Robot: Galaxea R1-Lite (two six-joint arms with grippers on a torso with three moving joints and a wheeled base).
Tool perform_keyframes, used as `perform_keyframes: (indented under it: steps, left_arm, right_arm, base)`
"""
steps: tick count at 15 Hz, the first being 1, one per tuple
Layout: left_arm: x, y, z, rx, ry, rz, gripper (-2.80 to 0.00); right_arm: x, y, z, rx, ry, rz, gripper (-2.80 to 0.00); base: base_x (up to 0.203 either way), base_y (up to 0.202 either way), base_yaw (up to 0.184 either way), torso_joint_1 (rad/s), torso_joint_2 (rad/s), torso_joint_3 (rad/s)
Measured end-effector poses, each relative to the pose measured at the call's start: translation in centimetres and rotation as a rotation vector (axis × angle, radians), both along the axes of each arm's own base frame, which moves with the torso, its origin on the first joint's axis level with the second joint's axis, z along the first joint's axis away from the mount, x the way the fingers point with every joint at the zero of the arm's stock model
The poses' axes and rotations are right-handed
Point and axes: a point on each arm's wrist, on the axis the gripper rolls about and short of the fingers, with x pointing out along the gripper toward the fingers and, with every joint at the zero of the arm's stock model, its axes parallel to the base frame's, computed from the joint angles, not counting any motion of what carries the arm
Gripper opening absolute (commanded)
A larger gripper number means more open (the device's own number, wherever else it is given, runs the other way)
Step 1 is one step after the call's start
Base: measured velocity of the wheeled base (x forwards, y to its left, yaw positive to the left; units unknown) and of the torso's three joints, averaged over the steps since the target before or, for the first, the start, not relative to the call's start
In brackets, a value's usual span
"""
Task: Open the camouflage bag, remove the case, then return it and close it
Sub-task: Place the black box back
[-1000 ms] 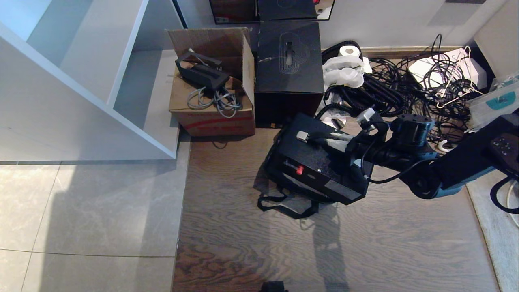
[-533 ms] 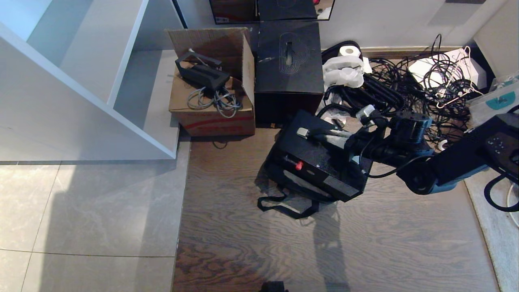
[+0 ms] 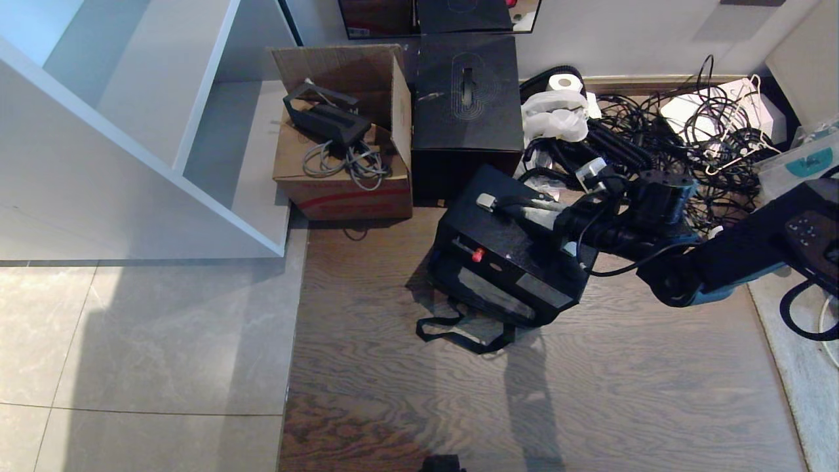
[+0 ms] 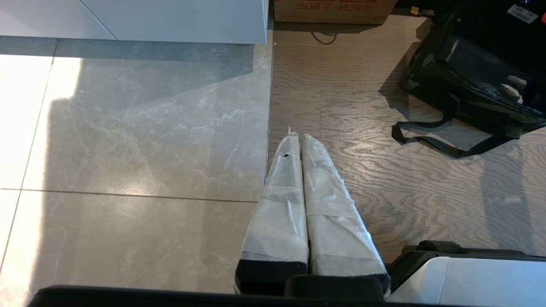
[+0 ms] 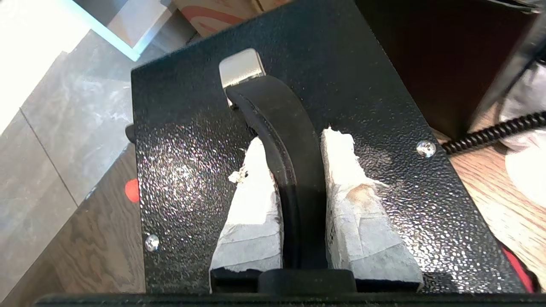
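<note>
Right gripper (image 5: 294,166) clamped on the case (image 3: 508,259) handle (image 5: 286,140), case partly in the bag (image 3: 459,295); step, by my judgement: returning it; next, lower squarely, release

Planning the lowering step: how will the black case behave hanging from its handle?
The case looks rigid, textured metal, so probably heavy and unbending. The right gripper grips the curved handle alone, so the case may swing or tilt. The camouflage bag below looks soft.
</note>
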Motion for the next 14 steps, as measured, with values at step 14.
perform_keyframes:
  steps: [14]
  left_arm:
    - [0.0,0.0,0.0,0.000,0.001,-0.002,-2.80]
  right_arm:
    - [0.4,0.1,-1.8,0.012,0.018,0.001,-2.80]
  base:
    - [0.000,0.000,0.000,0.000,0.00,0.000]
